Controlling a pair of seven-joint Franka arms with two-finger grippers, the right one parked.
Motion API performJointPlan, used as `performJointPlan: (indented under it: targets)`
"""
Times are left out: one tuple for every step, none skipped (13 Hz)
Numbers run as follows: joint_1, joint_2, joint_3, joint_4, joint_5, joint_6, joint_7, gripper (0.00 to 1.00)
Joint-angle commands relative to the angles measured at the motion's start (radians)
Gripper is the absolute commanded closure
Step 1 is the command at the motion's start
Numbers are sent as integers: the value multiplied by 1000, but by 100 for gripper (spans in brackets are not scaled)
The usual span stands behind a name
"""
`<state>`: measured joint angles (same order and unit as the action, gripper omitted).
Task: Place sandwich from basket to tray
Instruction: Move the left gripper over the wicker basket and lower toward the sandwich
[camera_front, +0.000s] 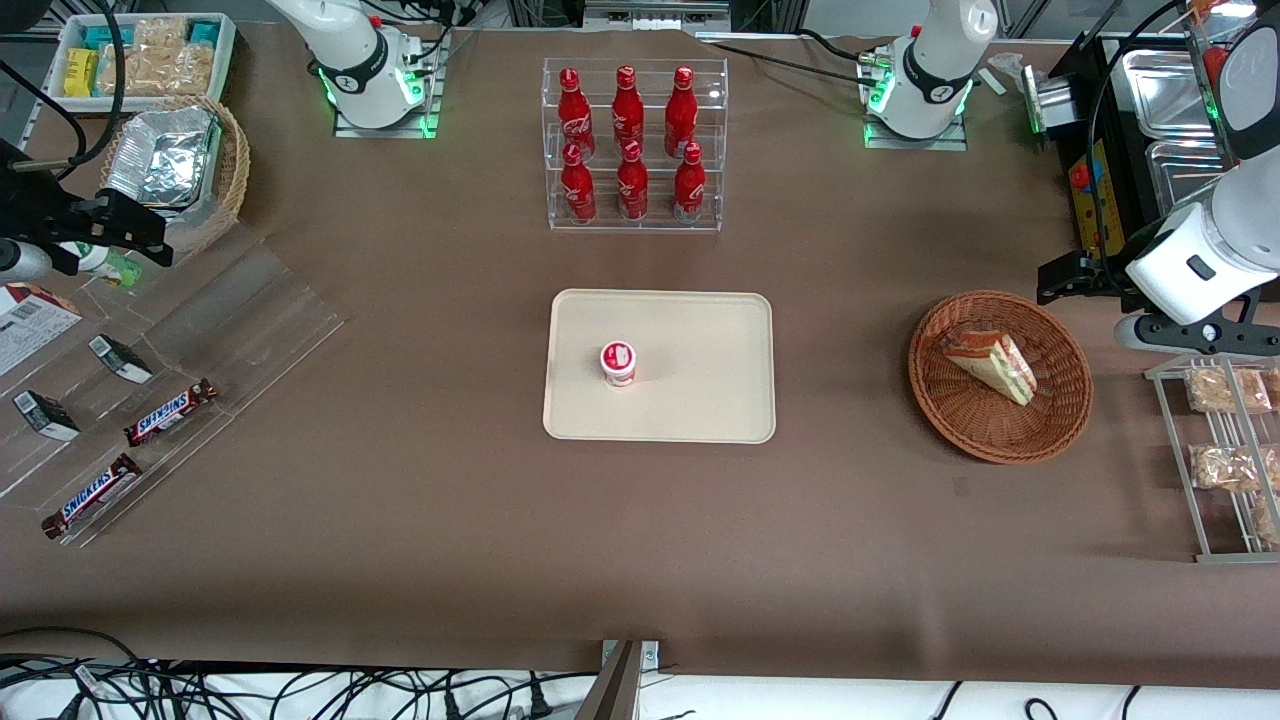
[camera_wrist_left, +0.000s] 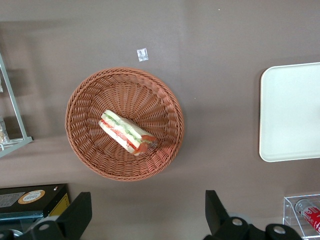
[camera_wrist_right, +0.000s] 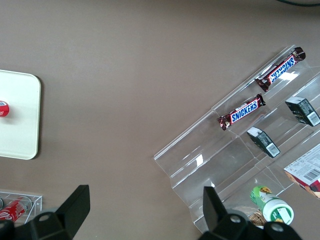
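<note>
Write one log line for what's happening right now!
gripper: open, above table beside basket | sandwich: in basket, untouched | tray: holds small cup, no sandwich

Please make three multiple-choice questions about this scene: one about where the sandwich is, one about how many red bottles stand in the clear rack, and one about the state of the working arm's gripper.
1. Where is the sandwich?
A. On the tray
B. In the basket
C. On the bare table

2. How many red bottles stand in the clear rack?
A. Four
B. Six
C. Eight

3. What is the state of the gripper?
A. Open and empty, above the table beside the basket
B. Shut on the sandwich
C. Open over the tray

Answers:
1. B, the wrapped wedge lies inside the basket; the tray carries only a small red-and-white cup.
2. B, the front view shows two rows of three.
3. A, the left wrist view shows both fingers wide apart with nothing between them.
</note>
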<state>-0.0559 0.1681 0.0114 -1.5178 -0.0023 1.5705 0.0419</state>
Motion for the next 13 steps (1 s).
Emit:
performJointPlan:
  targets:
    - [1,7,1,18,18,5,19,0]
    - [-1,7,1,18,19,3,19,0]
    - [1,7,4,18,15,5,19,0]
    - [2,8,5,11,19,8,10,0]
    - [7,11,7,2,21,12,-2,0]
    - [25,13,7,-5,21,22,-25,0]
    - [31,13,7,-22,21,35,-71,0]
    - [34,10,7,-54,22,60,-126,0]
    - [37,4,7,-91,22,90,-176,0]
    - [41,-4,7,-129,22,126,-215,0]
    - [42,-13,7,-165,24,155,-265,0]
    - [54,-15,7,-186,28,175,-307,0]
    - [67,-13,5,-206,45,187,-345,0]
